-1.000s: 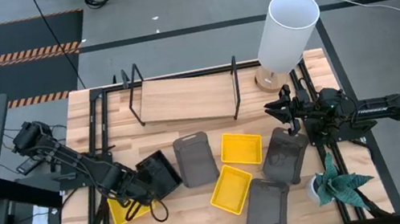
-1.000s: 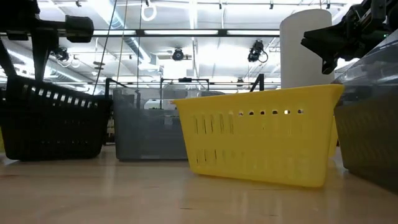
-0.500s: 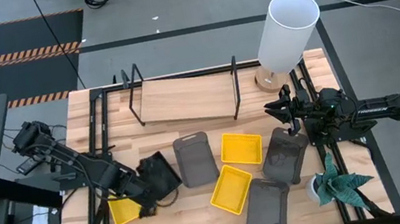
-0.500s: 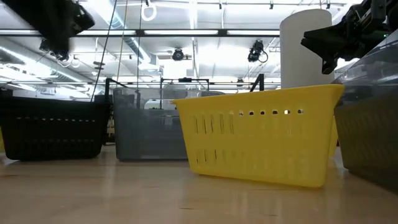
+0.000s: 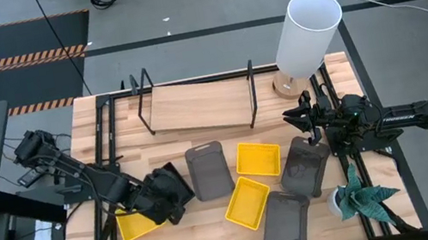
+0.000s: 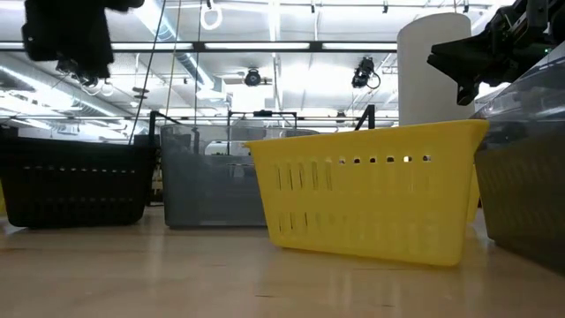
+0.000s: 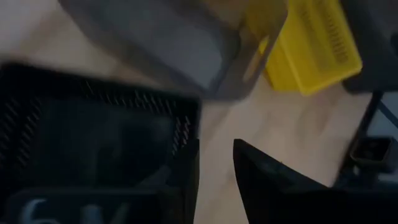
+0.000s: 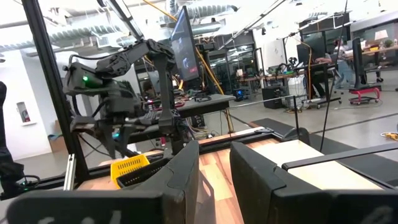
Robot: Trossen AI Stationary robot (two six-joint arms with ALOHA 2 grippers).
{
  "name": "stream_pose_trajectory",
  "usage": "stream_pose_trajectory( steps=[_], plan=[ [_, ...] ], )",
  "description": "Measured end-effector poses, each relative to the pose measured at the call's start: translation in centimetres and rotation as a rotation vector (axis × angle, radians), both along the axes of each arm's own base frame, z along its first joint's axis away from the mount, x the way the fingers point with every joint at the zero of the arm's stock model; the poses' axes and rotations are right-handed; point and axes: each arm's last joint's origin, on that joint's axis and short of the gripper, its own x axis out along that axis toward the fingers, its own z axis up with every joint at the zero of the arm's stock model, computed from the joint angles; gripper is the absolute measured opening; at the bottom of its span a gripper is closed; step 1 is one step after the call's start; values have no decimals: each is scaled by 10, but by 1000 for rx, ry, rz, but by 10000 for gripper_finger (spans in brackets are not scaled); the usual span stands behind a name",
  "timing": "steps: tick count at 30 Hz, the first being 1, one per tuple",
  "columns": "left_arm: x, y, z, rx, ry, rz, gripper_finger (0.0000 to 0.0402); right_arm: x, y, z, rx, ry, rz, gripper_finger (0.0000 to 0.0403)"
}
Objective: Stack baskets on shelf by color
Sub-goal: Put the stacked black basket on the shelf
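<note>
The left gripper (image 5: 176, 198) hovered over the black basket (image 5: 168, 180), jaws slightly apart, gripping nothing. The right gripper (image 5: 294, 117) waited, narrowly parted, empty.

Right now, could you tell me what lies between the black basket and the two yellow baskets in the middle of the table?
In the high view, a dark grey basket lies between the black basket and the two yellow baskets.

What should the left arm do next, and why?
Probably lower the left gripper onto the rim of the black basket and close: it hangs above the basket, nothing between its fingers, and the shelf holds no baskets.
</note>
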Motion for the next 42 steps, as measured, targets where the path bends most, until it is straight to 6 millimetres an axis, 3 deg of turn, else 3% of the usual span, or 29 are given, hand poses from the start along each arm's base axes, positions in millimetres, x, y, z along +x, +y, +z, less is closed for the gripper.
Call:
stream_pose_trajectory(
  steps=[7,11,16,20,33,37,42],
  plan=[
    [13,-11,-24,-92,134,-73,102,0,0,0,1,3,0,96],
    [16,-6,-30,-162,229,-91,99,0,0,0,0,0,0,96],
    [23,5,-29,-151,220,-86,85,0,0,0,0,0,0,96],
    [33,-1,-39,-166,200,-97,81,0,0,0,0,1,0,96],
    [57,-10,-38,57,373,-163,80,0,0,0,0,2,0,96],
    [59,-11,-48,70,409,-161,86,0,0,0,0,2,0,96],
    [63,-14,-63,85,457,-169,126,0,0,0,0,2,0,96]
  ],
)
